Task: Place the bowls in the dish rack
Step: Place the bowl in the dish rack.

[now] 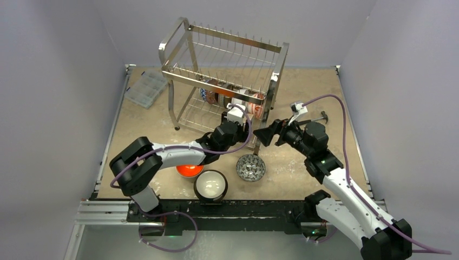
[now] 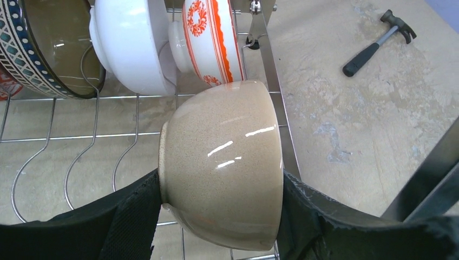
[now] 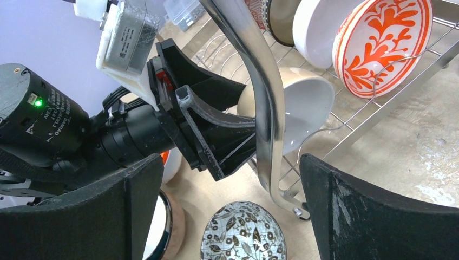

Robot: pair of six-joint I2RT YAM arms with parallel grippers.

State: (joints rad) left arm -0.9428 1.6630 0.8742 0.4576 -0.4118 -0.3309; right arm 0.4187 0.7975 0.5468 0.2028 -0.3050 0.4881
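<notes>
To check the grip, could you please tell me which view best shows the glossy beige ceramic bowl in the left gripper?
Left wrist: the beige ceramic bowl fills the centre between both fingers. Right wrist shows only part of it behind the steel dish rack; the top view hides it.

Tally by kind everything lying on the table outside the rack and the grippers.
Bowls: 3 (orange-red bowl, dark-rimmed bowl, patterned bowl)
Hammer: 1
Clear plastic box: 1
Total: 5

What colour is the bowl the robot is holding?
The round ceramic bowl is speckled beige outside, glossy; the left wrist view shows it best.
</notes>
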